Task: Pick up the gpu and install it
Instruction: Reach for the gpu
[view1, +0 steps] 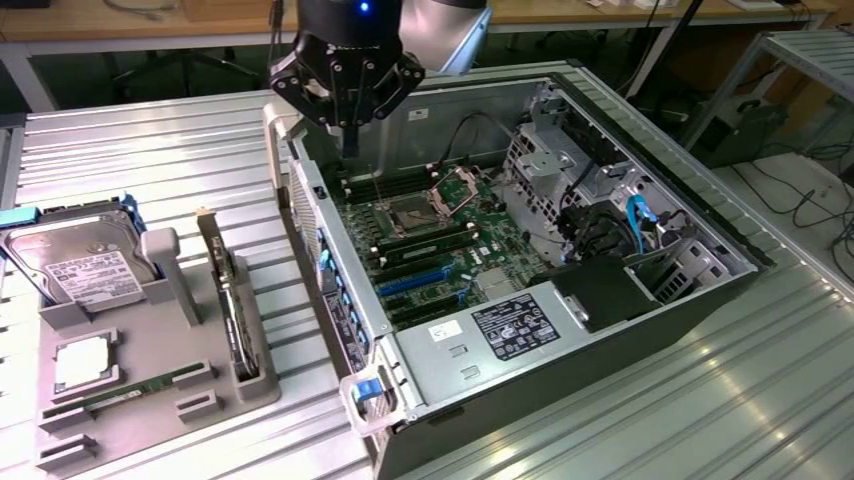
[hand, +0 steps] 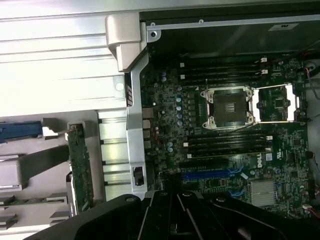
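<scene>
Black claw, blue indicator light, silver-grey arm

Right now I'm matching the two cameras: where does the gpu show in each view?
Exterior view: gpu stands on edge in the grey holder, at the exterior view's left of the computer case.
Wrist view: gpu on edge in that holder, outside the case wall.
Shared landmark: the CPU socket.

We are seeing a ribbed metal desk, wooden benches running behind it, cables trailing across the floor.
</scene>
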